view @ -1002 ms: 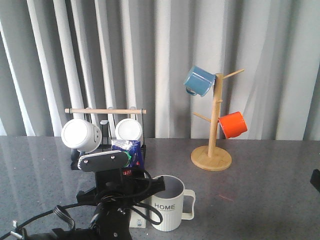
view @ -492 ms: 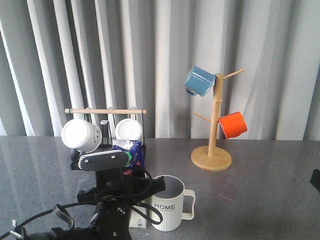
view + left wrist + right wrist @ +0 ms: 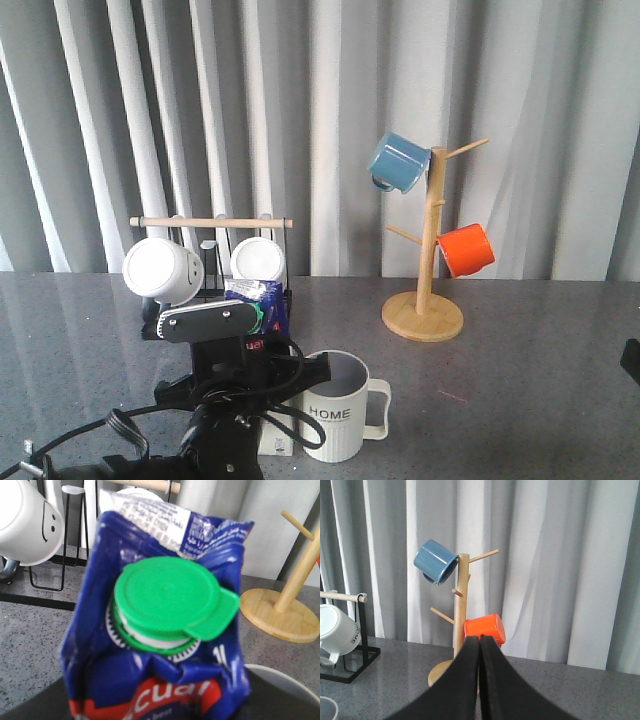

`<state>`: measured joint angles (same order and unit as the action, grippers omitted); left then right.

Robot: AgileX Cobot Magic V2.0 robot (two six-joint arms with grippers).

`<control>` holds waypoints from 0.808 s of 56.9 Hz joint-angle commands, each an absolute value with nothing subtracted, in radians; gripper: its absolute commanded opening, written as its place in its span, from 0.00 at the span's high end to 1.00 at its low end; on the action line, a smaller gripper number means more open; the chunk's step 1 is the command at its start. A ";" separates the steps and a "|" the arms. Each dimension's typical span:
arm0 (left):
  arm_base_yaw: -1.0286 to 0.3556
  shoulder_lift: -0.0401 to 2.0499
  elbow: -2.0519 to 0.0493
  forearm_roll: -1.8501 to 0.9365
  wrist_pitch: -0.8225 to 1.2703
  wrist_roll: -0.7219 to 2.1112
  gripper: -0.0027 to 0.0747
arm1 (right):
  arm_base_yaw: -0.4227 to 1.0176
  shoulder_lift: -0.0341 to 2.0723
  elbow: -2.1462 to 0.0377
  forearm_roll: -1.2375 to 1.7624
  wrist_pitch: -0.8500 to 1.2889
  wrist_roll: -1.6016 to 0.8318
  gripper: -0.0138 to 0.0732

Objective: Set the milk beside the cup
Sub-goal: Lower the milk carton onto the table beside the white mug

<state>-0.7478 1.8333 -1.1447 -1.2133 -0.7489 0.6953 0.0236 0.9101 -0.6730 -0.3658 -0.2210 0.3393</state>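
The milk [image 3: 262,305] is seen standing upright on the grey table [image 3: 520,370] at the front left, just beside the cup [image 3: 337,405], which sits to its right with the "HOME" lettering facing forward and the handle turned to the right. The carton's lower half is hidden in the front view by the left arm, whose gripper [image 3: 262,385] is placed around it; the carton is actually pinched. In the left wrist view the carton's green cap [image 3: 170,600] and red label fill the frame, and the cup's rim [image 3: 280,677] is glimpsed close by. The right gripper [image 3: 480,680] is shown with its fingers [image 3: 465,680] pressed together on nothing, raised well apart from the carton. Behind, a wooden mug tree [image 3: 428,270] is pictured bearing a blue mug [image 3: 397,162] and an orange mug [image 3: 466,249], and two white mugs [image 3: 162,270] are hung on a black rack [image 3: 212,222] at the left.
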 commanded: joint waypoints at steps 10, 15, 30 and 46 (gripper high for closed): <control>-0.751 1.771 -1.171 -1.192 -0.771 0.699 0.18 | 0.018 0.899 -0.706 -0.370 -0.291 0.337 0.85; -0.751 1.763 -1.171 -1.193 -0.773 0.752 0.01 | 0.018 0.899 -0.706 -0.370 -0.291 0.337 0.85; -0.751 1.652 -1.171 -1.192 -0.743 0.852 0.06 | 0.018 0.899 -0.706 -0.370 -0.291 0.337 0.85; -0.751 1.391 -1.171 -1.103 -0.650 0.872 0.94 | 0.018 0.899 -0.706 -0.370 -0.291 0.337 0.85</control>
